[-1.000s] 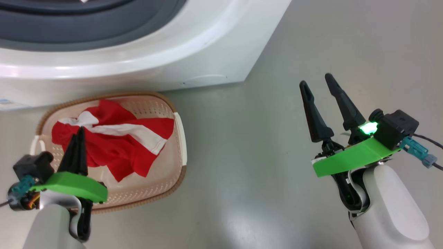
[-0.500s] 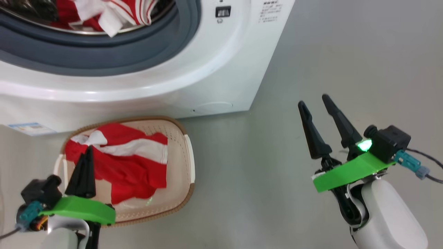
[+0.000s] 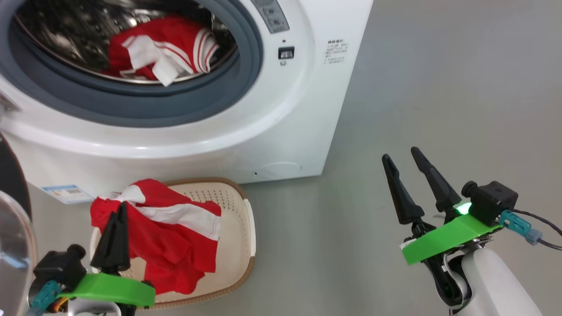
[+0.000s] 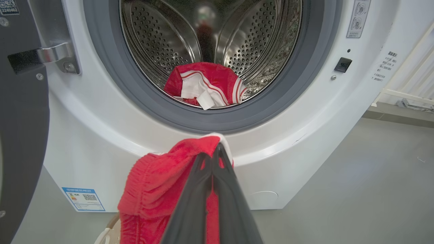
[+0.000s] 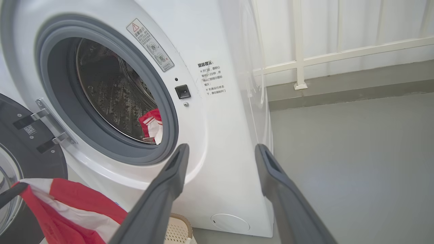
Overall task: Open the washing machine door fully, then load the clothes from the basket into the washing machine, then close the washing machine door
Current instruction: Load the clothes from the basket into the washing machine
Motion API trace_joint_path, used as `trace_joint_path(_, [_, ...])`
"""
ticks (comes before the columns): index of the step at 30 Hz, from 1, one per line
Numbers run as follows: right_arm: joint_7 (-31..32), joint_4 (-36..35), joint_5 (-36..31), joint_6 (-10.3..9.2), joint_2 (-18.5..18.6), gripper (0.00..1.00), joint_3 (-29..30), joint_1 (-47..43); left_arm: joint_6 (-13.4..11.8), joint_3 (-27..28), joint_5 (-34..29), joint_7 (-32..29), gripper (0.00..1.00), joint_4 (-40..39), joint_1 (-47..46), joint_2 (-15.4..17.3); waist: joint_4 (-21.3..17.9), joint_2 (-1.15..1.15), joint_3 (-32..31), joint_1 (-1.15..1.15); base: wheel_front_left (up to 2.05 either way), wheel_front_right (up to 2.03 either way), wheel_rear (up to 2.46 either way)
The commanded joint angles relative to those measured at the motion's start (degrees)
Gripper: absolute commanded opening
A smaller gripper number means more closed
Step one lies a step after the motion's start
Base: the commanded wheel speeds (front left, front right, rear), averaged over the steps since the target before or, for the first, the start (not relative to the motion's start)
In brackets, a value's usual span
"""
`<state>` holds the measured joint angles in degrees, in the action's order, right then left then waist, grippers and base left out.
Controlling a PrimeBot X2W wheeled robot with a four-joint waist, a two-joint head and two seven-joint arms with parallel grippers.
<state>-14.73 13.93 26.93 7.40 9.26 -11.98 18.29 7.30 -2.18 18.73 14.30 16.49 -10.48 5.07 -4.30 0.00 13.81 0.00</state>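
Grey floor (image 3: pixel 320 245) spreads from rim of basket (image 3: pixel 250 237) to parted right tool (image 3: pixel 400 153).

basket (image 3: pixel 240 245) before washing machine (image 3: pixel 281 127), clothes (image 3: pixel 175 237) in drum (image 3: pixel 66 30) and over basket

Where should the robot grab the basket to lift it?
Probably the white side handle of the basket, coming from the robot's right with the open right gripper: it sticks out from the rim, clear of the red clothes.
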Motion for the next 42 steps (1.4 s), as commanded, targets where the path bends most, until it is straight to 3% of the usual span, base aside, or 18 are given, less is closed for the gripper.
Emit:
trace_joint_path(1, [-0.3,-1.3,0.6,0.09,0.2,1.0,-0.9,-0.9,0.0,1.7,-0.8,0.7,0.0,-2.1,0.3,0.9,0.5,0.0,-2.0,0.0,0.0,0.0,0.0])
trace_joint_path(21, [-0.3,-1.3,1.0,0.09,1.4,1.0,0.4,-4.2,-1.8,1.0,-0.7,-0.8,0.0,-15.1,6.0,1.0,2.2,0.0,-7.0,0.0,0.0,0.0,0.0])
trace_joint_path(42, [-0.3,-1.1,1.0,0.09,2.0,1.0,-0.3,-4.7,-2.3,0.4,0.7,-1.0,0.0,-16.9,7.0,1.5,2.7,0.0,-7.7,0.0,0.0,0.0,0.0])
